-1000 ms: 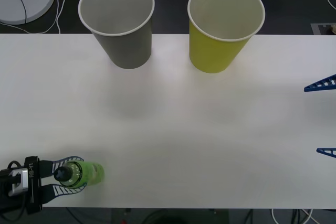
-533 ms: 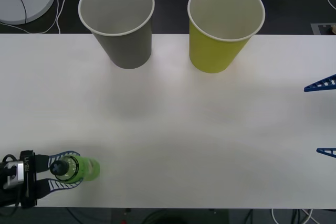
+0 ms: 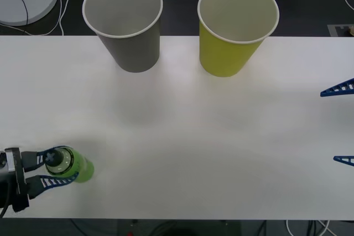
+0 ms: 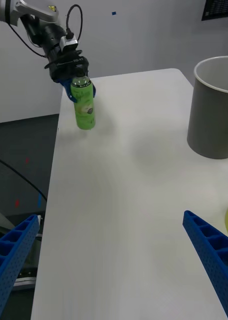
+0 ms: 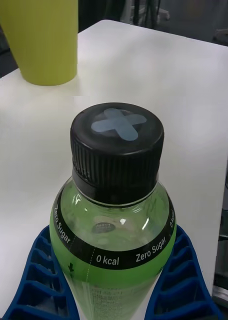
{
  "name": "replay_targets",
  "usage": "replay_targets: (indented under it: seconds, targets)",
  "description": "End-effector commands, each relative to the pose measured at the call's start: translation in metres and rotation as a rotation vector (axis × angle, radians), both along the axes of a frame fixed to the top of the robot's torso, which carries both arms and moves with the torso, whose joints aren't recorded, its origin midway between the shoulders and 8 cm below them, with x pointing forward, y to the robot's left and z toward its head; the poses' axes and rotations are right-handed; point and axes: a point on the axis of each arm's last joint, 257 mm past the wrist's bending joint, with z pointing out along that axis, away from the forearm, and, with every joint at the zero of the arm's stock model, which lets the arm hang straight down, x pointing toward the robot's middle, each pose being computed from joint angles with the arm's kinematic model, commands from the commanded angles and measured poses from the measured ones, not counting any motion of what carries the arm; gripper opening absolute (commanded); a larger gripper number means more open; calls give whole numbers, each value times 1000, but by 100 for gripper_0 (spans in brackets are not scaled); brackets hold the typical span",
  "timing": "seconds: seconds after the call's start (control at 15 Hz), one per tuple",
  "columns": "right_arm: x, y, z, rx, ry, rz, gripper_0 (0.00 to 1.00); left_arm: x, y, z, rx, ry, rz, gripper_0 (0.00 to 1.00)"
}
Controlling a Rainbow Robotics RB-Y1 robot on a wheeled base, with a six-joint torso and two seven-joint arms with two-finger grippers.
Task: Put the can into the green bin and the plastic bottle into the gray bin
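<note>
Left gripper (image 3: 54, 169): clamped on the plastic bottle (image 3: 71, 165) just below its black cap, at the near left corner of the bench (image 3: 182, 136).
Change: bottle and gripper are seen further left than a second ago.
Right gripper (image 3: 340, 124): spread wide, parked at the right edge.
Gray bin (image 3: 124, 23), green bin (image 3: 235, 29): upright at the far edge.

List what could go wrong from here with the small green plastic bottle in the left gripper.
1. The left gripper grips the small green translucent plastic bottle just below its black screw cap, so the body could swing or slip.
2. The large gray paper-cup-shaped bin is far across the white table beside the similar yellow-green bin; a wrong drop is possible.
</note>
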Motion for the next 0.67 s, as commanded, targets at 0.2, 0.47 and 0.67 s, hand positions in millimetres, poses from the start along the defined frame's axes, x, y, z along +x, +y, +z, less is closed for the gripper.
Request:
replay_targets:
  seconds: [0.2, 0.47, 0.67]
  targets:
    - [0, 0, 0, 0, 0, 0, 100, 16, 0, 24, -77, -27, 141, 0]
    - [0, 0, 0, 0, 0, 0, 100, 31, 4, 43, -109, -69, 249, 0]
    - [0, 0, 0, 0, 0, 0, 100, 39, 10, 53, -121, -91, 330, 0]
